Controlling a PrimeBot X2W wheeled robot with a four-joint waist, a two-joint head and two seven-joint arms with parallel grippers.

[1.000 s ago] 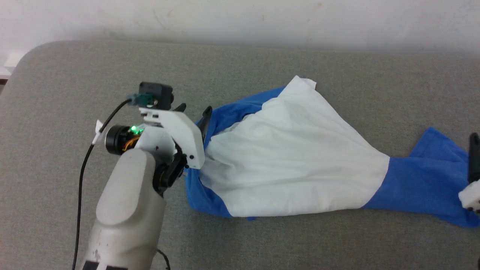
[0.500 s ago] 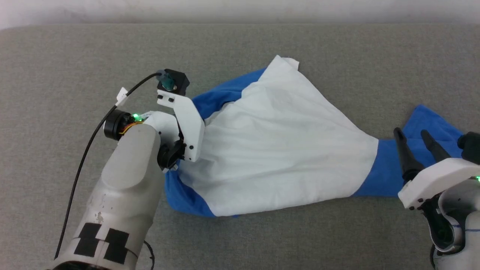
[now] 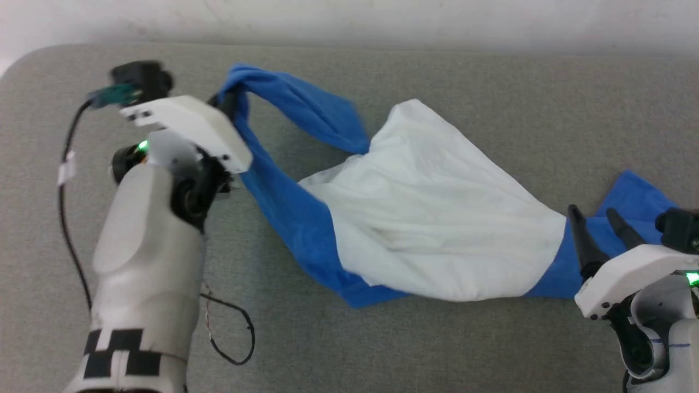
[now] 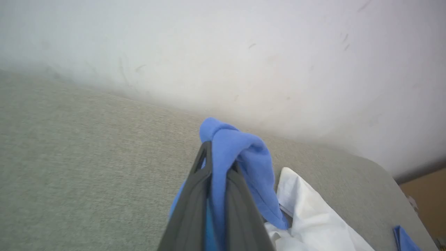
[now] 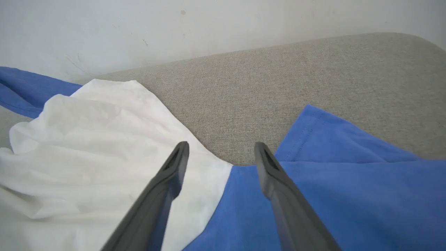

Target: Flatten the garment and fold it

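Note:
The garment [image 3: 431,218], white in the body with blue sleeves, lies crumpled across the grey cushion. My left gripper [image 3: 228,103] is shut on a blue sleeve and holds that end lifted toward the far left, so the sleeve stretches back to the white body. In the left wrist view the blue cloth [image 4: 240,153] is bunched between the two dark fingers of the left gripper [image 4: 217,164]. My right gripper [image 3: 592,218] hovers open over the other blue sleeve [image 3: 628,202] at the right. In the right wrist view the right gripper [image 5: 221,151] spans the seam of the garment [image 5: 104,139] between white and blue.
The grey cushion [image 3: 382,349] runs the width of the view, with a white wall [image 3: 382,22] behind it. Its rounded corner is at the far left. A black cable [image 3: 229,338] loops beside my left forearm.
My left gripper closed on the blue sleeve and pulled it up and to the far left, drawing the sleeve out of the pile. The right gripper stays open over the right sleeve.

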